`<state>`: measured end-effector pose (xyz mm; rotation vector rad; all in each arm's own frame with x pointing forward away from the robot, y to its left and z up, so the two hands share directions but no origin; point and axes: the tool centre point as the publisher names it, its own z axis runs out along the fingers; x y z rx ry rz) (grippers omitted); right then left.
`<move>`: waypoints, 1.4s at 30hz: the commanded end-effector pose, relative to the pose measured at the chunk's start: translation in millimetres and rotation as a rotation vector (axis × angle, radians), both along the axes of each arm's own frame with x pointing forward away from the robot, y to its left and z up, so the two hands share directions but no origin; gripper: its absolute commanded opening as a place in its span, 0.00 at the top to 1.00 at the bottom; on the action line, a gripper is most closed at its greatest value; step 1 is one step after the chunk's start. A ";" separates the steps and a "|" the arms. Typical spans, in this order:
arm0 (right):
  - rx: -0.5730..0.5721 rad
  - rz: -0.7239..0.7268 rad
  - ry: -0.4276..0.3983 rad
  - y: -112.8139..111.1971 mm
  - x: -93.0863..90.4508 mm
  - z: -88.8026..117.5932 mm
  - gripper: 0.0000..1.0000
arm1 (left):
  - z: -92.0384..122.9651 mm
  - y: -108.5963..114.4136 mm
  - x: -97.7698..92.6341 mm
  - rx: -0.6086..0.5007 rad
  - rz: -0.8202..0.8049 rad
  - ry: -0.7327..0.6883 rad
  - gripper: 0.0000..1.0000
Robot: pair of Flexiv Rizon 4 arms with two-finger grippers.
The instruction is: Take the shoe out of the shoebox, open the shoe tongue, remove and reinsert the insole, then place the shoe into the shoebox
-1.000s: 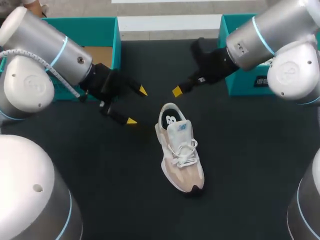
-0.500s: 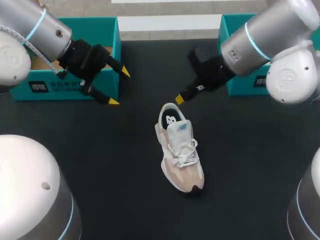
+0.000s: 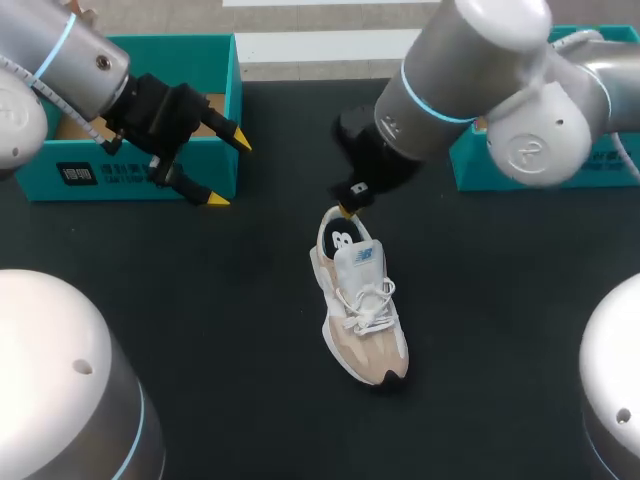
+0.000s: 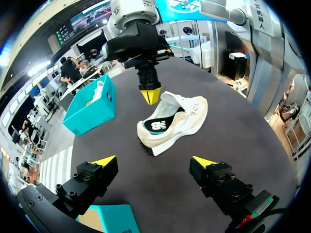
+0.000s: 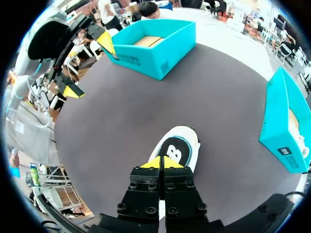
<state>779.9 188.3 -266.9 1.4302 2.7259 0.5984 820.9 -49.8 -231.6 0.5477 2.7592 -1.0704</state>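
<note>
Honestly, getting nervous: seeing the shoe point(image 3: 360, 305) sitting mid-way across the bench point(image 3: 200, 300), heel toward the far side, with the right tool point(image 3: 348, 208) pinched fully closed, holding nothing, just over the heel opening. Risking poking down and shoving the shoe sideways instead of catching the insole point(image 3: 342, 238). Spotting the left tool point(image 3: 230, 172) gaping wide, empty, by the far-left shoebox point(image 3: 130, 175).

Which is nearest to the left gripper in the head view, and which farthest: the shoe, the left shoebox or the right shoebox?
1. The left shoebox, directly beside the left gripper, at the box's right wall.
2. The shoe, mid-table, off to the gripper's right.
3. The right shoebox, at the table's far right side.
</note>
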 end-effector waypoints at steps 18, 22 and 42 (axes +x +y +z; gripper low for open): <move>-0.118 -0.285 0.010 3.7 -14.2 -60.3 1.00 | 0.0 0.7 -1.3 0.002 0.001 -0.002 0.00; -0.121 -0.317 0.022 3.3 -13.3 -75.3 1.00 | 0.0 0.7 -1.3 0.002 0.001 -0.002 0.00; -0.236 -0.296 0.049 -1.6 0.8 -118.2 1.00 | 0.0 0.7 -1.3 0.002 0.001 -0.002 0.00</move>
